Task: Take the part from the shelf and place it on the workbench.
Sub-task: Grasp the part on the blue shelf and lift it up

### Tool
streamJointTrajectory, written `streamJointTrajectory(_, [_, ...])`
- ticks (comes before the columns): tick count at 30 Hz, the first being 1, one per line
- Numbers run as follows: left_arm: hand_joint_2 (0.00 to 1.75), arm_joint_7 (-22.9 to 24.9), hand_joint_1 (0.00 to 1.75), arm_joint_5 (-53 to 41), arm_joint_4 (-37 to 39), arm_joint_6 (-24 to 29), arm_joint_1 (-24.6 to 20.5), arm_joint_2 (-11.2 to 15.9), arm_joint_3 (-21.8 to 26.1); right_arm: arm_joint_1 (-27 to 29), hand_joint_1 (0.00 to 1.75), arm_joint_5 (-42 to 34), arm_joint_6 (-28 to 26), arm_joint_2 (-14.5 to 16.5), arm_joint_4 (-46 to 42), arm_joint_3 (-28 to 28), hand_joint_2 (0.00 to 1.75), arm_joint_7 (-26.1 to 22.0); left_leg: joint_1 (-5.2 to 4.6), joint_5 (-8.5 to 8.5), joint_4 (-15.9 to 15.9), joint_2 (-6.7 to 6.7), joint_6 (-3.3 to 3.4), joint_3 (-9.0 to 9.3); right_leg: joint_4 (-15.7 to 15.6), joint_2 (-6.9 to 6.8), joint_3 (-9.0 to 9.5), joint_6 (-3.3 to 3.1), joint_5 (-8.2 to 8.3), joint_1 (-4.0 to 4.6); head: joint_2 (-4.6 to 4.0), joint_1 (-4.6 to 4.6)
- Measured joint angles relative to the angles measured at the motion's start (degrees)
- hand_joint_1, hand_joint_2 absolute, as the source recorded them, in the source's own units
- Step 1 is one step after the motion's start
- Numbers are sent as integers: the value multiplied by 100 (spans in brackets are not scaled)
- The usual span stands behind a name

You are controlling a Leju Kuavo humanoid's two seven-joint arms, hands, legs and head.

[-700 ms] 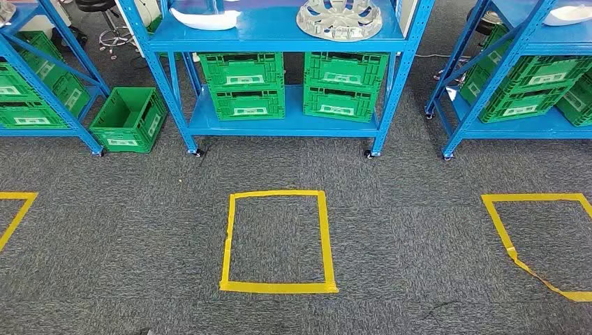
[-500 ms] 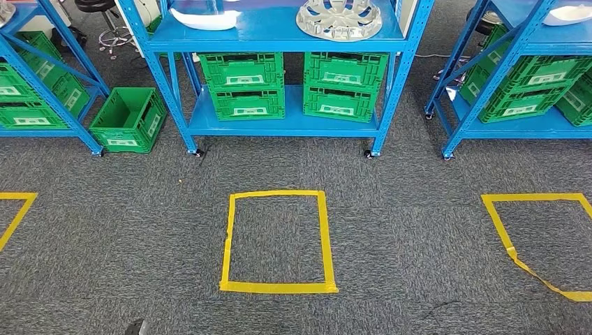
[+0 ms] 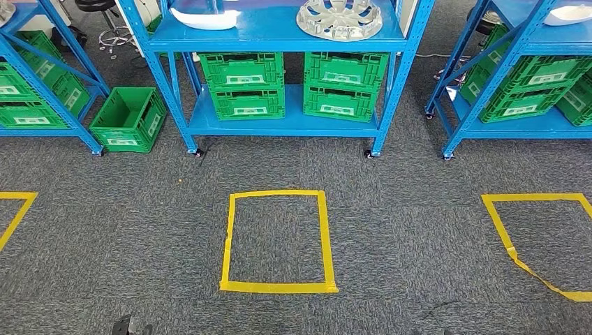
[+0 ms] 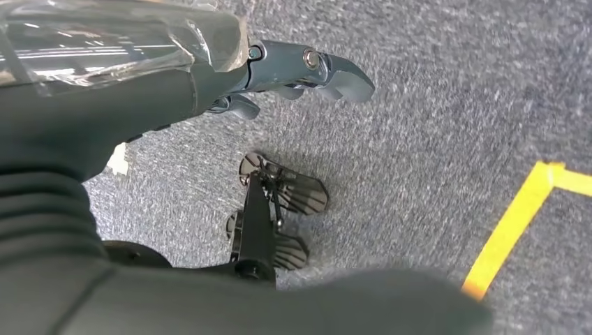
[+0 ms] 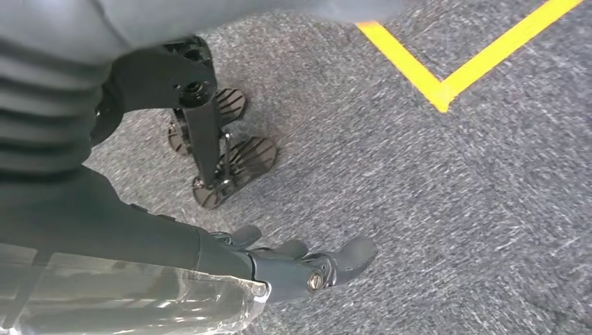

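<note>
Blue steel shelving [image 3: 279, 38] is being faced across grey carpet [image 3: 391, 230], with a yellow taped square [image 3: 277, 241] lying on the floor between the robot and the rack. The part is being taken to be the silver wheel cover [image 3: 340, 17] resting on the upper shelf board, well apart from both hands; a white moulded piece [image 3: 204, 19] is lying on the same board to its left. The left hand [image 4: 293, 73] is being carried low beside the body, fingers loosely curled and nothing gripped; the right hand [image 5: 300, 262] is being carried likewise, nothing in it. The approach step is judged to be in hand. Next, the rack is needing to be closed on and an arm raised to shelf height
</note>
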Motion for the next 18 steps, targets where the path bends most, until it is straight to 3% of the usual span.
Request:
streamJointTrajectory(9, [0,-106,0,-60,127,-391,10,41,-120,54,0,56,-128,7,27,-95,175,-110,-24,-17,21,-1,27,-4,-2,0,0,9,4,-37,0,0])
streamJointTrajectory(13, [0,-160,0,-58,172,-592,17,56,-158,64,0,70,-171,16,76,-132,0,-133,-42,-17,22,0,88,-13,-26,1,4,48,25,-50,1,-1])
streamJointTrajectory(16, [0,-214,0,-63,187,-650,16,47,-184,77,0,64,-167,3,95,-171,0,-174,12,80,-132,25,182,75,214,-9,-119,52,-110,-45,1,7])
streamJointTrajectory(18, [0,-248,0,-57,193,-682,28,36,-190,99,0,54,-158,-5,107,-212,0,-240,33,109,-175,42,207,92,916,-14,-469,20,-405,-66,0,9])
